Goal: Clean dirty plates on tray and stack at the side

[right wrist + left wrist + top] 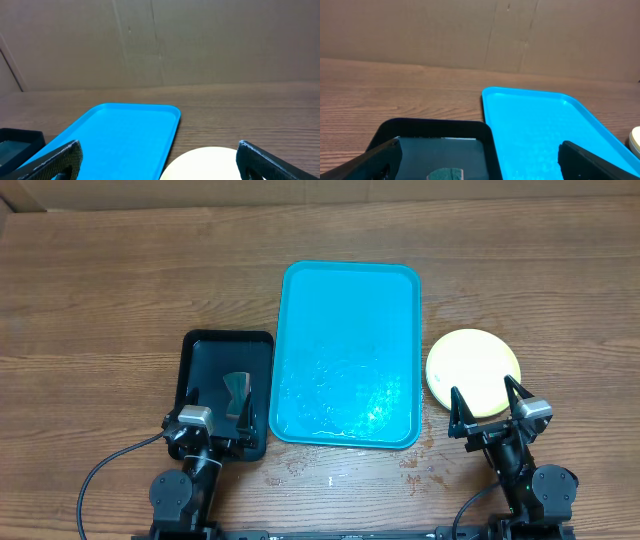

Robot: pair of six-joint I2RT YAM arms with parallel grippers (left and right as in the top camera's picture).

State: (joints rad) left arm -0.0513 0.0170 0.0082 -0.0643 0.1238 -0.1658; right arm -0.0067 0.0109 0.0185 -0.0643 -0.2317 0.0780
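Note:
The turquoise tray lies in the middle of the table with nothing on it; it also shows in the left wrist view and the right wrist view. The plates sit as a pale yellow-green stack on the table right of the tray, with no smear visible on top; the stack shows in the right wrist view. My right gripper is open and empty, just in front of the stack. My left gripper is open and empty over the black tray.
A smaller black tray lies left of the turquoise tray, with a green-grey sponge in it, also in the left wrist view. A cardboard wall stands behind the table.

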